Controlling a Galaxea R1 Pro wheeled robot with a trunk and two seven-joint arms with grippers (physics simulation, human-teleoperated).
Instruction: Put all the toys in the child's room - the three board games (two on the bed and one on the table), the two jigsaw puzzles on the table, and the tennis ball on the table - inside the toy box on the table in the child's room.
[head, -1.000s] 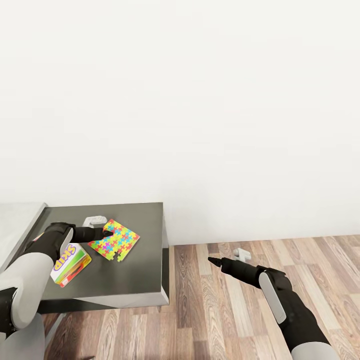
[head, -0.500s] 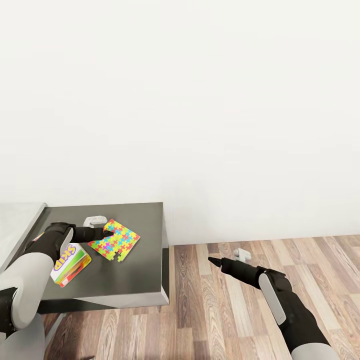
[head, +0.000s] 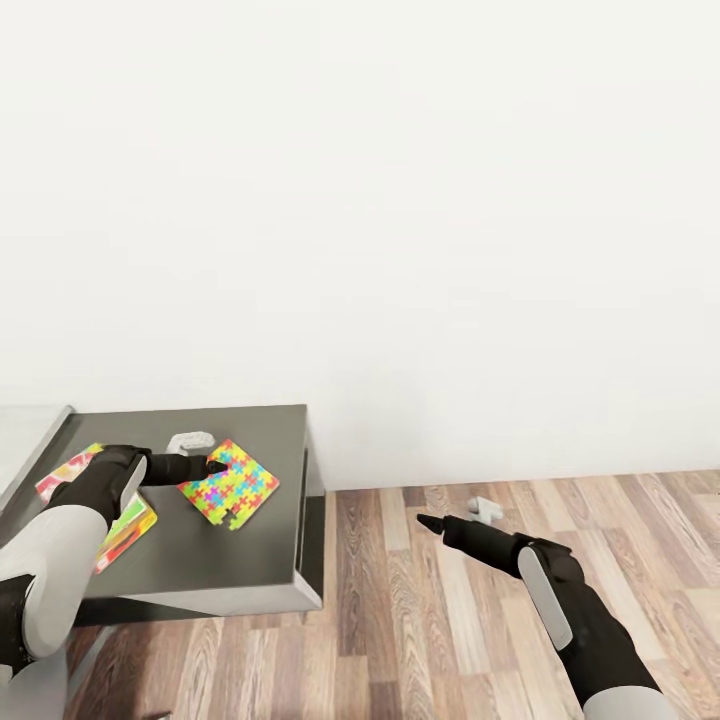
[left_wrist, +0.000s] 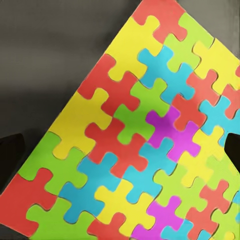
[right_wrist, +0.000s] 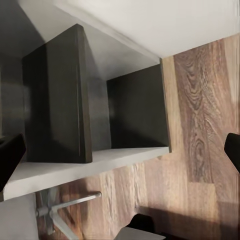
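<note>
Head view has the left gripper (head: 212, 466) at the jigsaw puzzle (head: 230, 483); whether its fingers grip it, or it is clear of the table (head: 270, 560), I cannot tell. Thin and flat, it may slide away. Right gripper (head: 422, 520) hangs open, empty.

Multicolored jigsaw puzzle (head: 229, 482) at left gripper; unclear if gripped or clear of table (head: 262, 430)

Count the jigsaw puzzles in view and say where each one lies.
1. The puzzle is at the left gripper; whether it is gripped, or clear of the dark table, I cannot tell. The task names two, so the other may be hidden.
</note>
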